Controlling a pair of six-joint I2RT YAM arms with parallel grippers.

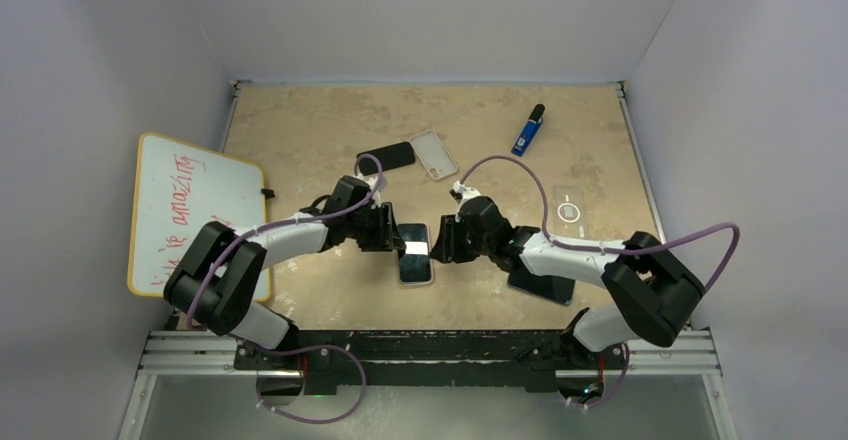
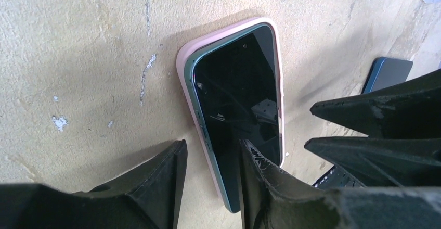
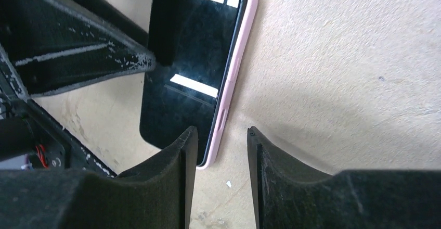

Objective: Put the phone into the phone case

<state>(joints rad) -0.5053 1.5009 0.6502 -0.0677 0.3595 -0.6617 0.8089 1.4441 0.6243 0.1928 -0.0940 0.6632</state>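
phone (image 1: 415, 252) lying in case (image 2: 183, 65): likely stiff, light, slick glass | left gripper (image 2: 211, 148), right gripper (image 3: 222, 131) part-open astride case's long rims, clamping nothing | best pinched at edges, off screen

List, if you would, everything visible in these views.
phone: one, black, centre, in pink case
pink case: one, pink, around phone
second phone: one, black, far centre
third phone: one, dark, near right, partly hidden
clear case: one, clear, far centre
ringed item: one, clear, right; kind unclear
marker: one, blue, far right
whiteboard: one, white, left edge
table: one, tan, beneath all
left gripper: one, black, open, left of phone
right gripper: one, black, open, right of phone
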